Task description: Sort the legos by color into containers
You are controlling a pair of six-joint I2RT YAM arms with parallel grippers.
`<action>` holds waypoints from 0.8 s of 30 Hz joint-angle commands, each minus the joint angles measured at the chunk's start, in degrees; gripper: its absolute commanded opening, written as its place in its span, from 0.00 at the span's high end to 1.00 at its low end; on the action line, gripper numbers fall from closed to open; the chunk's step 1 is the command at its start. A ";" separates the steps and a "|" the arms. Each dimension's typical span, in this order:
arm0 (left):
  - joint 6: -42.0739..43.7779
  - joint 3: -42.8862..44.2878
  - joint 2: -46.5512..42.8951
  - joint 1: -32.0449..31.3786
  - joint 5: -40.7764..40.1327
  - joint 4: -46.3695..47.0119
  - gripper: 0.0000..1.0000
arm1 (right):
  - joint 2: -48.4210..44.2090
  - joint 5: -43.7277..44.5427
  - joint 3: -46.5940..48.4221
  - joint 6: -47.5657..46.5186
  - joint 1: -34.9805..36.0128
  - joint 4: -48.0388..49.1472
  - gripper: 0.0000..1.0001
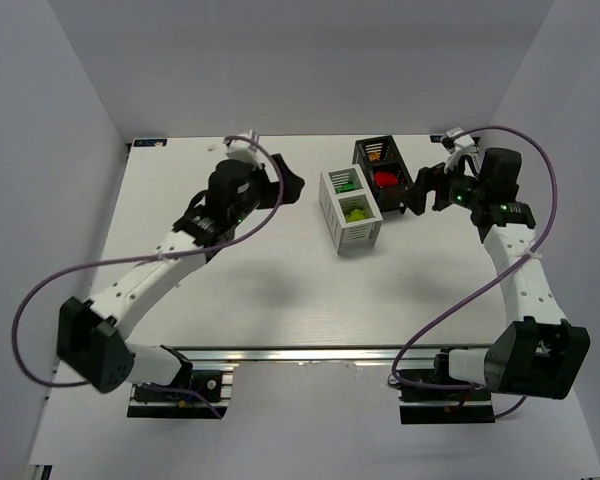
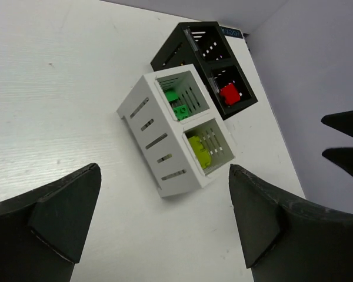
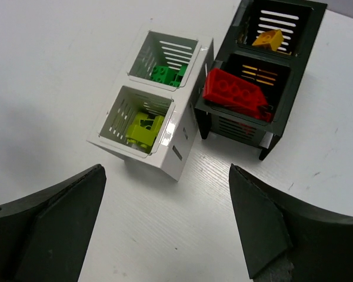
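red lego (image 3: 234,89) tilted in black container (image 3: 294,76), white container (image 3: 185,129) just beside

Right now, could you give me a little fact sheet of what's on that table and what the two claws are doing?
white bin: green bricks in the far cell, lime bricks in the near cell
black bin: orange brick in the far cell, red brick tilted at the near cell's rim
bins: side by side
bricks outside bins: none in view
left gripper: open, empty
right gripper: open, empty, beside the black bin
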 commanded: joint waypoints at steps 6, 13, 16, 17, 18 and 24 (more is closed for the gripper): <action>1.56 -8.91 -15.00 0.80 -6.56 -7.69 0.02 | -5.55 9.81 -0.27 10.01 -0.73 3.90 0.11; -0.28 -12.96 -21.25 0.80 -7.71 -11.21 0.02 | -7.49 13.34 -2.56 9.23 -0.81 1.97 0.11; -1.60 -14.54 -23.09 0.80 -7.71 -10.68 0.02 | -8.19 13.61 -3.44 8.79 -0.81 1.70 0.11; -1.87 -15.42 -24.06 0.80 -7.79 -10.60 0.02 | -8.54 13.61 -3.70 8.53 -0.82 1.70 0.11; -2.13 -15.86 -24.50 0.80 -7.97 -10.42 0.02 | -8.63 13.52 -3.88 8.44 -0.82 1.70 0.11; -3.19 -17.36 -26.09 0.80 -7.80 -9.89 0.02 | -9.25 13.61 -5.46 7.56 -0.81 1.52 0.11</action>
